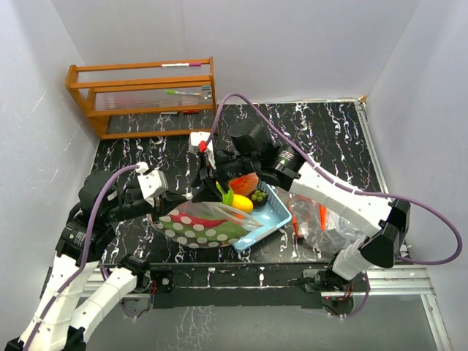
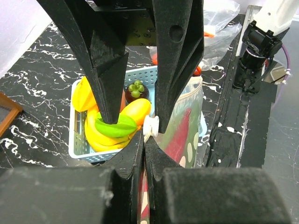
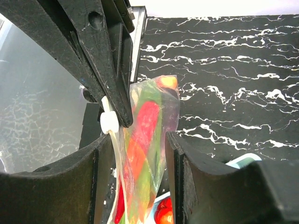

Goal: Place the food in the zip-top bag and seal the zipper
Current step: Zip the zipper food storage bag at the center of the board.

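The zip-top bag (image 1: 205,223), clear with pale dots, lies at the front with its top lifted against the light-blue basket (image 1: 276,216). My left gripper (image 2: 145,140) is shut on the bag's zipper edge, just behind the white slider (image 2: 152,125). My right gripper (image 3: 135,137) is open, with one finger on each side of the raised bag (image 3: 149,140). A red chilli and green pieces show through the bag. Yellow bananas (image 2: 88,126), a green piece (image 2: 116,126), a mango (image 2: 136,110) and a watermelon slice (image 1: 245,183) lie in the basket.
A wooden rack (image 1: 142,95) with pens stands at the back left. A second crumpled clear bag with orange items (image 1: 322,219) lies right of the basket. White walls close in on both sides.
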{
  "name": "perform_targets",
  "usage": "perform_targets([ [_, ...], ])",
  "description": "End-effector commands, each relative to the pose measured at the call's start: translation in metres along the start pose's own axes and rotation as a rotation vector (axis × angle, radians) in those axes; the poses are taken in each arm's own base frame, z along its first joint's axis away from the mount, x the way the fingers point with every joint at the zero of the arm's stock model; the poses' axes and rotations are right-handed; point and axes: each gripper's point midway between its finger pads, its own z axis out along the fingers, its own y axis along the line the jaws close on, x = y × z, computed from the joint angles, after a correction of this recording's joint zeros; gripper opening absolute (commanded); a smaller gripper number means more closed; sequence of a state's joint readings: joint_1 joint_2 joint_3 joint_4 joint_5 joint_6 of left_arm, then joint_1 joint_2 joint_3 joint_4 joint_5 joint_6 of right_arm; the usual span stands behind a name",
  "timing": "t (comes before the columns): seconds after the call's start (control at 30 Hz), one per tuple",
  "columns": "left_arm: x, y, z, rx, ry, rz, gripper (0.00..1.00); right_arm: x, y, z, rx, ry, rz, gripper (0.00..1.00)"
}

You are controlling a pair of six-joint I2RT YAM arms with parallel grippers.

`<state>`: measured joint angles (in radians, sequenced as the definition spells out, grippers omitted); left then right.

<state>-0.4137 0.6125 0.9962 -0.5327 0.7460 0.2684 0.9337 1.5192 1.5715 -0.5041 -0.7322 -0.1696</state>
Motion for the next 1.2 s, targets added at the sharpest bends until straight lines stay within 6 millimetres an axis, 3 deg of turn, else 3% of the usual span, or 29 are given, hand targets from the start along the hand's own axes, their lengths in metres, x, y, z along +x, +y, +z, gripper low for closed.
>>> perform_targets([
  [0.0,-0.011,-0.001,-0.002,0.0,-0.04,0.031,0.0,-0.037,0.009,-0.009,-0.009,-0.128,-0.064,0.5],
  [0.47,-0.011,-0.002,-0.002,-0.001,-0.043,0.032,0.0,-0.057,0.028,-0.021,-0.065,-0.191,-0.151,0.53],
  [1.17,-0.013,0.0,-0.004,-0.013,-0.047,0.03,0.0,-0.05,0.015,-0.014,-0.005,-0.183,-0.068,0.57],
])
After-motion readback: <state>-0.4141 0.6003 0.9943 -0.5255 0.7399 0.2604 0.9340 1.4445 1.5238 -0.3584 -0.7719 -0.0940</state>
